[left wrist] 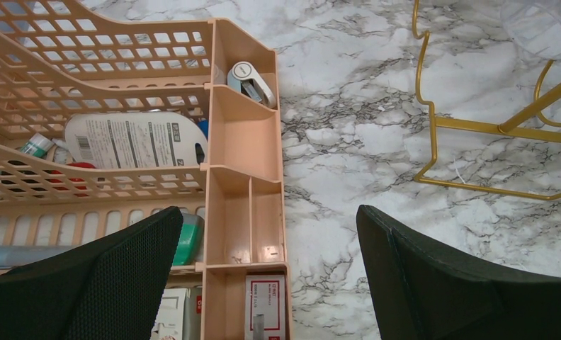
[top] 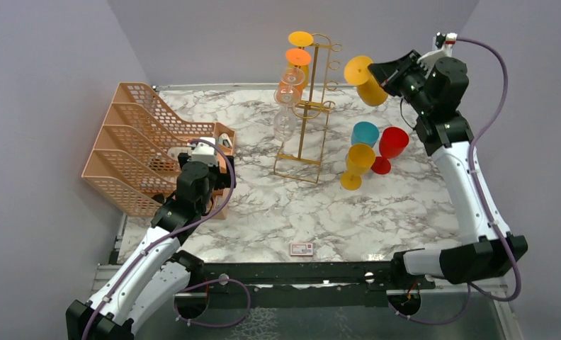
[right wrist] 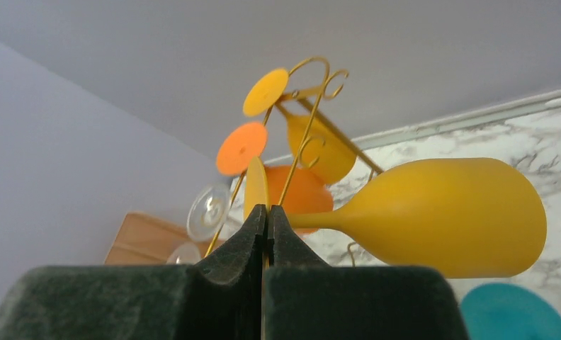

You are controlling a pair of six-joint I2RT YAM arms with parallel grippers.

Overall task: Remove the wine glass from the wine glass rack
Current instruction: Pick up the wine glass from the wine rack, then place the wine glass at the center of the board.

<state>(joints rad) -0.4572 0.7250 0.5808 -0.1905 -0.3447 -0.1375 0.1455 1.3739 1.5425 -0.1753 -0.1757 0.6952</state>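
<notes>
The gold wire wine glass rack (top: pixel 310 106) stands at the middle back of the table. A yellow-footed glass (top: pixel 300 38), an orange glass (top: pixel 297 58) and clear glasses (top: pixel 285 122) hang on its left side. My right gripper (top: pixel 389 75) is shut on the thin foot of a yellow wine glass (top: pixel 365 80) and holds it sideways in the air, to the right of the rack and apart from it. In the right wrist view the gripper (right wrist: pixel 266 210) pinches the foot edge, with the bowl (right wrist: pixel 451 216) to the right and the rack (right wrist: pixel 313 92) behind. My left gripper (left wrist: pixel 267 219) is open and empty.
A peach mesh organiser (top: pixel 132 145) stands at the left, right by my left gripper (top: pixel 210 152). Teal (top: pixel 365 132), red (top: pixel 393 144) and yellow (top: pixel 358 164) glasses stand right of the rack. A small card (top: pixel 301 248) lies near the front edge. The rack's base (left wrist: pixel 476 126) shows in the left wrist view.
</notes>
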